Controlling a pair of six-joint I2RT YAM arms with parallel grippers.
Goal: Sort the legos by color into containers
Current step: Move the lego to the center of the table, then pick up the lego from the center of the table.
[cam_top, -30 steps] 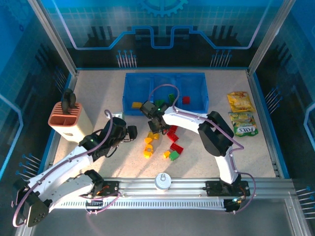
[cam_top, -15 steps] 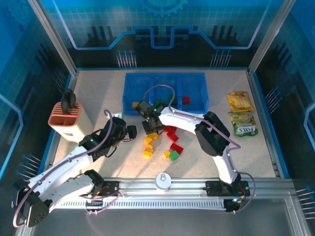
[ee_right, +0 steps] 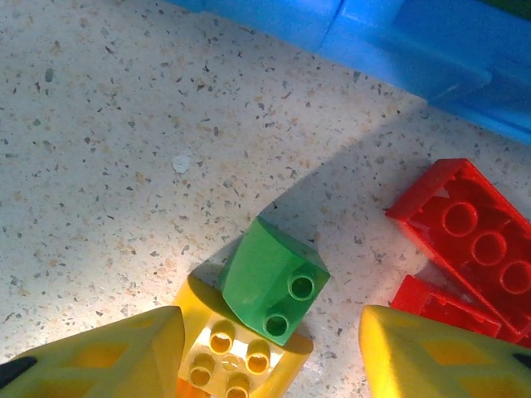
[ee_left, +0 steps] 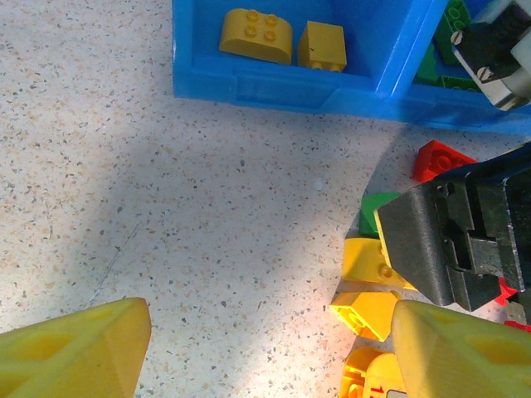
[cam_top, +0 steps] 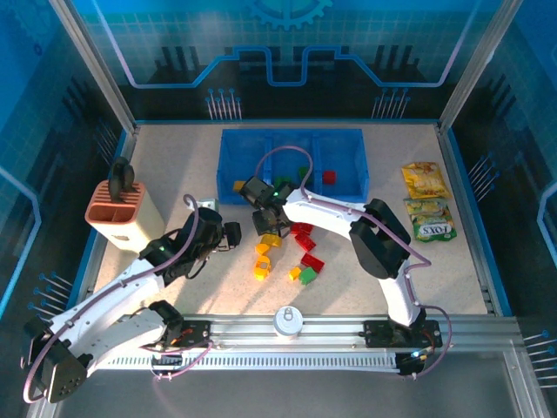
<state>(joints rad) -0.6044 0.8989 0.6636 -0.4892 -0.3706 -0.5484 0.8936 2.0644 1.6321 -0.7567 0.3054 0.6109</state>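
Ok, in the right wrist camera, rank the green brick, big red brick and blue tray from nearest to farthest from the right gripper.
1. Green brick, just ahead of the right gripper.
2. Big red brick, off to the right.
3. Blue tray, along the top.

The left arm (cam_top: pixel 104 305) and right arm (cam_top: pixel 326 212) are wearing white shells broken by black joints, and a bulky black block (cam_top: pixel 380 242) is showing partway along the right one. Pale lilac cables (cam_top: pixel 287 155) are looping off both arms. The bases (cam_top: pixel 383 331) are showing black. The left gripper (ee_left: pixel 270 322) and right gripper (ee_right: pixel 272 323) are showing yellow wedge fingers (ee_right: pixel 440 356) with hollow recesses. The right gripper's body is looking black and stepped, and behind it a pale grey plate (ee_left: pixel 498 62) is carrying a slotted screw (ee_left: pixel 457 37).
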